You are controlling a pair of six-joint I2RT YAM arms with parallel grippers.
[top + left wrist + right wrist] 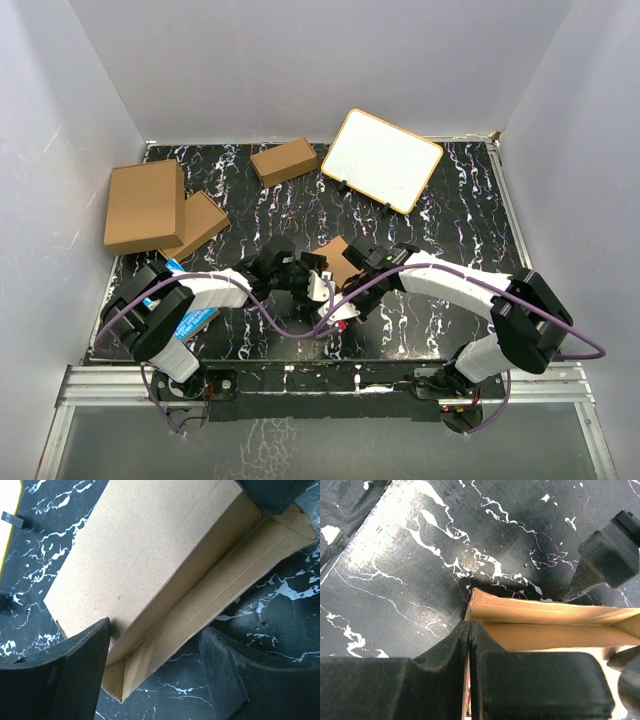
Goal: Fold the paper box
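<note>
The paper box [338, 258], plain brown cardboard, lies partly folded on the black marbled table between both grippers. In the left wrist view a broad panel of the box [150, 555] slopes up over a lower creased flap. My left gripper [155, 665] stands open round the box's near corner. Its left finger [75, 675] touches the panel and its right finger [240, 680] stands apart from the cardboard. My right gripper [470, 626] is shut on a thin upright wall of the box [545, 612], with the box's open inside to its right.
A bigger brown carton [145, 205] rests on a flat brown box [205, 222] at the left. A small closed brown box [284, 161] and a white board with a wooden frame [382, 158] stand at the back. White walls enclose the table on three sides.
</note>
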